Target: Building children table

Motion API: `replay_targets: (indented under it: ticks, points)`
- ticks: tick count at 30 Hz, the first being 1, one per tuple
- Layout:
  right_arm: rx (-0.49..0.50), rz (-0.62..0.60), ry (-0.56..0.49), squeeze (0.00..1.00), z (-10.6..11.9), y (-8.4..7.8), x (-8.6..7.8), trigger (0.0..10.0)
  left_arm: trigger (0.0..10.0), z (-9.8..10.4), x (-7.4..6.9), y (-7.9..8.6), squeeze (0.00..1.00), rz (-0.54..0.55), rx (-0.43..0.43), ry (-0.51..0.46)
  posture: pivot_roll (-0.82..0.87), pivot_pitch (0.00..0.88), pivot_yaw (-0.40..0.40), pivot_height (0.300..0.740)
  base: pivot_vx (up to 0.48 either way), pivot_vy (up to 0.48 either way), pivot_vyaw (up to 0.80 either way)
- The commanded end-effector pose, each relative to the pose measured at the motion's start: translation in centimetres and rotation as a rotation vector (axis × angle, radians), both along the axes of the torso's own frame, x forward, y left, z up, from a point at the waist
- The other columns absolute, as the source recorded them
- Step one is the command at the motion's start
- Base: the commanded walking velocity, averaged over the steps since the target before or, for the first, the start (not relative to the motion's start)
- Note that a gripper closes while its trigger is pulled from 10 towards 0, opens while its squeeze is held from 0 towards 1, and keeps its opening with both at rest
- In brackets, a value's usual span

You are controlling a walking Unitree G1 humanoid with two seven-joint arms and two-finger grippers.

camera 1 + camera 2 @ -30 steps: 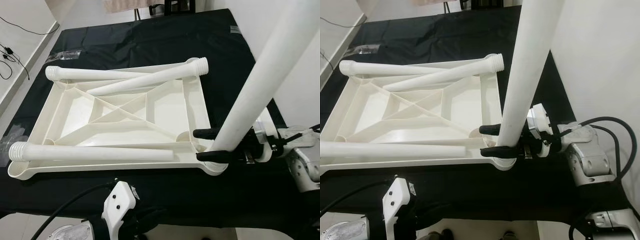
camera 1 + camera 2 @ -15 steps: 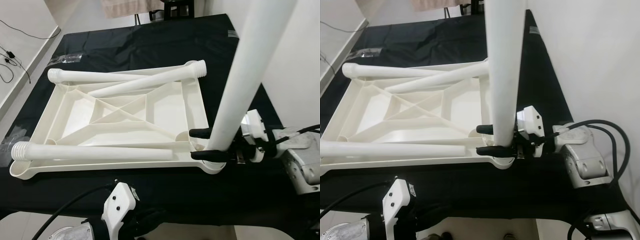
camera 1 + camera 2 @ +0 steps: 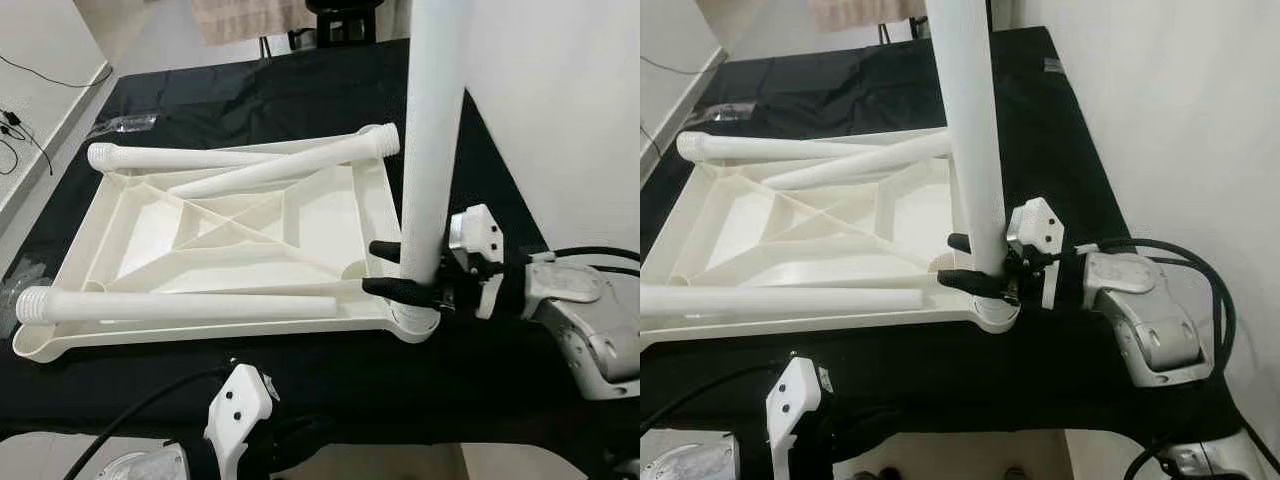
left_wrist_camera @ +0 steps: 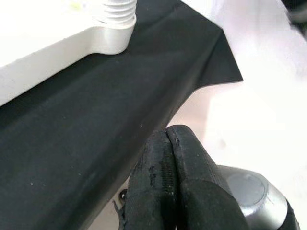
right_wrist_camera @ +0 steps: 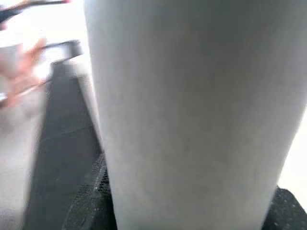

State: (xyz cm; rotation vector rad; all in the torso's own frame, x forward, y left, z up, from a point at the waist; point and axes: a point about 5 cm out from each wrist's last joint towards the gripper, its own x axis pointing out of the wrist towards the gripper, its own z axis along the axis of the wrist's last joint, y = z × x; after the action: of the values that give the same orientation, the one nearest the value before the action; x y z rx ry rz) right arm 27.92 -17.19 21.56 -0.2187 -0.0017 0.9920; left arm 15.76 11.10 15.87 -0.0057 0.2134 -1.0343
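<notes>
Your right gripper (image 3: 402, 268) is clamped around the base of the upright table leg (image 3: 432, 150), standing it in the near right corner socket of the upside-down tabletop (image 3: 150, 235) on the black cloth (image 3: 300, 90). You look mid-fitting; next, judge it needs twisting home. Three loose legs (image 3: 190, 305) lie across the tabletop. Your left gripper (image 4: 168, 182), fingers pressed together and empty, waits below the near edge.

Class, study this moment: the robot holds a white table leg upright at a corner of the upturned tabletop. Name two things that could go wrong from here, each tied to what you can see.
1. The right gripper clamps the upright leg only near its base, so the tall part could tip.
2. Three loose legs lie across the tabletop; a jolt might roll them off.
</notes>
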Motion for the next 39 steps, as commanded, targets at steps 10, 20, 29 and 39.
replay_targets:
  ticks: [10, 20, 29, 39]
  points:
    - [0.199, -0.253, 0.187, 0.00, -5.1, 3.5, -4.0, 10.0, 10.0, -0.2, -0.1, 0.0, 0.00, -0.005, -0.003, 0.014, 0.00, 0.303, 0.095, 0.740, 0.000, 0.000, 0.00]
    - [0.226, -0.105, 0.068, 0.00, -3.2, 3.9, -5.0, 10.0, 10.0, -0.3, 0.3, 0.1, 0.00, -0.004, 0.005, 0.008, 0.01, 0.292, 0.099, 0.740, 0.000, 0.000, 0.00]
    - [0.163, -0.076, -0.056, 0.00, -2.6, 1.9, -5.1, 10.0, 10.0, -0.3, 0.3, 0.0, 0.00, -0.009, 0.004, 0.007, 0.01, 0.298, 0.105, 0.740, 0.000, 0.000, 0.00]
    - [0.129, -0.139, -0.124, 0.00, -3.3, 1.1, -4.1, 10.0, 10.0, -0.2, 0.3, 0.0, 0.00, -0.009, 0.005, 0.005, 0.02, 0.304, 0.110, 0.740, 0.000, 0.000, 0.00]
